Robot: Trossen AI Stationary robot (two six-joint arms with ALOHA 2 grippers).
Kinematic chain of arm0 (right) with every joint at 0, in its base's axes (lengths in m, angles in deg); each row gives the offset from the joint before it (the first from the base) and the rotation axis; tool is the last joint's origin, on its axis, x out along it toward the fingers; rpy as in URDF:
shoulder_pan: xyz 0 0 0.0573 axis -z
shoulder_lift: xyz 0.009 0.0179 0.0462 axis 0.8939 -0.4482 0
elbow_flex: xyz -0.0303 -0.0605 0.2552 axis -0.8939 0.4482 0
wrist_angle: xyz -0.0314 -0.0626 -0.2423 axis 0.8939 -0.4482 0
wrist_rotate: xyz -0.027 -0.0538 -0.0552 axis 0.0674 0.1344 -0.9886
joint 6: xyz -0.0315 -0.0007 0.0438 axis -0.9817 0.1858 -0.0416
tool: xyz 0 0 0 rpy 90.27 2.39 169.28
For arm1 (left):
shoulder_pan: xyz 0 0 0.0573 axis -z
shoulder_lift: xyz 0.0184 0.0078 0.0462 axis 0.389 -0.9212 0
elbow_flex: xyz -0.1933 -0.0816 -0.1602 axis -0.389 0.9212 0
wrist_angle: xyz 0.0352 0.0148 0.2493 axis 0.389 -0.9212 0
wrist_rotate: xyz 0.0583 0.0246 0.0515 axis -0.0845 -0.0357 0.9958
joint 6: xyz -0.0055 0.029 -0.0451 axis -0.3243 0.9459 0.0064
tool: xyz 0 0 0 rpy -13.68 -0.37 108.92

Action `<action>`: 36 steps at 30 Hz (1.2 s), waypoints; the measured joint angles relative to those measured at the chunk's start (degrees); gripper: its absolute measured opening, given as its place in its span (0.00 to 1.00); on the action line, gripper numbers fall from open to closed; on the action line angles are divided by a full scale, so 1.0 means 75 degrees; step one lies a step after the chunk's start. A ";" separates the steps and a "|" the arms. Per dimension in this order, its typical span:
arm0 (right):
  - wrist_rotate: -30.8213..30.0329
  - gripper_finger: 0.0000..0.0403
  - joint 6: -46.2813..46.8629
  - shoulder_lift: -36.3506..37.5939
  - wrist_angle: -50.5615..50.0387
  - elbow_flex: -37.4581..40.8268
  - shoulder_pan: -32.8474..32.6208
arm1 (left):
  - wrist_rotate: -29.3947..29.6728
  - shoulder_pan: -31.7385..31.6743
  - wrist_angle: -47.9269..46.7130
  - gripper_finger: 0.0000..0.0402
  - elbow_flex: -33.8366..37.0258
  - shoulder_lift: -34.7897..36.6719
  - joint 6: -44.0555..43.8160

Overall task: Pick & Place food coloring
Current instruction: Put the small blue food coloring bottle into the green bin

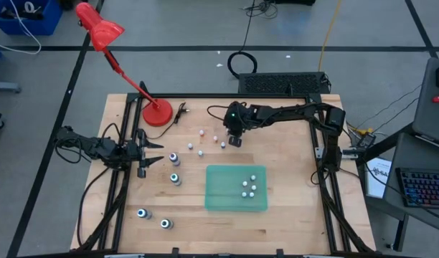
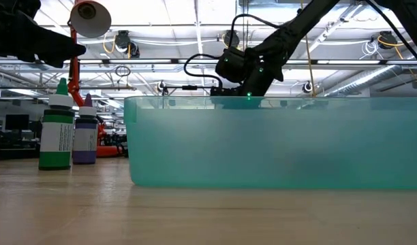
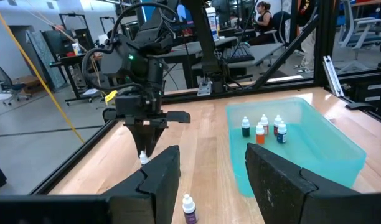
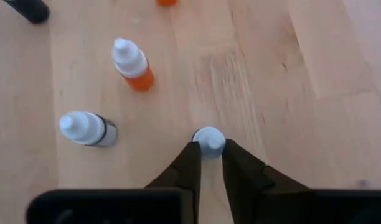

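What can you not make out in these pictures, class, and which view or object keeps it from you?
- Low view: bottles inside the teal bin, hidden by its frosted wall.
- Right wrist view: body of the white-capped bottle, hidden between the right gripper jaws.
- High view: small bottles' colors, too tiny.

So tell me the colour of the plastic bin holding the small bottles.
Translucent teal plastic bin; shows best in the low view.

Lamp: a red desk lamp (image 1: 105, 36), its round base standing on the far left part of the bench (image 1: 291, 172).
Keyboard: a backlit keyboard (image 1: 425, 188) on a side desk off the bench's right.
Bin: a blue bin (image 1: 26, 14) on the floor, far left.
Person: seated in the room behind (image 3: 263, 15).
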 joint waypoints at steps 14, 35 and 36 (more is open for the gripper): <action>-0.0019 0.31 0.0237 0.0000 0.0338 0.0000 -0.0122 | 0.0000 -0.0002 0.0000 0.46 -0.0001 0.0000 0.0000; 0.0003 0.35 0.0268 -0.0618 0.1010 0.0012 -0.0122 | 0.0000 -0.0002 0.0003 0.46 0.0001 0.0000 -0.0003; 0.0003 0.35 0.0268 -0.0614 0.1017 0.0012 -0.0122 | -0.0001 0.0001 0.0003 0.46 -0.0001 0.0000 -0.0003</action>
